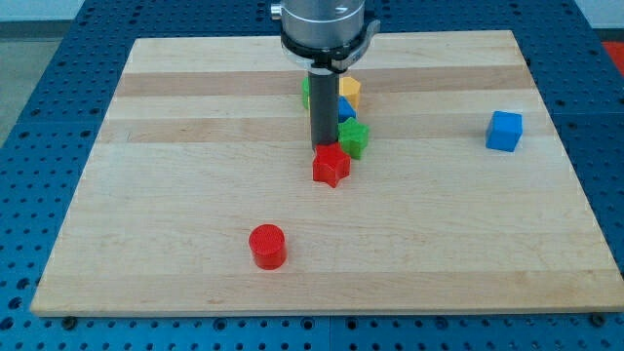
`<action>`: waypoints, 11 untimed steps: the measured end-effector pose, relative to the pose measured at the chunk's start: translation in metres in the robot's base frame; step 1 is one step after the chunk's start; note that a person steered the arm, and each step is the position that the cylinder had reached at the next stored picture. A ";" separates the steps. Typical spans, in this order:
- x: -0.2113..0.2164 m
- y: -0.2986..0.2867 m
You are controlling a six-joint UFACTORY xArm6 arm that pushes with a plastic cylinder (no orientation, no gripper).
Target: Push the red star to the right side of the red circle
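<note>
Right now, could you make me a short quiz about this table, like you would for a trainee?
1. True or false: my tip stands at the red star's top edge in the view.
2. Which block sits alone at the view's right? A) blue cube B) green star C) red circle
3. Fill in: the red circle lies toward the view's bottom-____ of the red star.

Key: 1 true; 2 A; 3 left.

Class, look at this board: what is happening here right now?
A robot arm's dark rod has my tip at the top edge of the red star. The red circle sits lower and to the view's left, apart from it. A green star lies just beside the red star; a blue cube stands far right.
</note>
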State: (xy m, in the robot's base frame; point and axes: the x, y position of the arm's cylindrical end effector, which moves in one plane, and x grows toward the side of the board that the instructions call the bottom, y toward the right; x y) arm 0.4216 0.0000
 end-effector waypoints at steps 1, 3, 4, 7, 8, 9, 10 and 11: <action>0.015 0.000; 0.031 0.007; 0.033 0.015; 0.087 0.016; 0.103 0.016; 0.115 0.016; 0.119 0.016; 0.104 0.014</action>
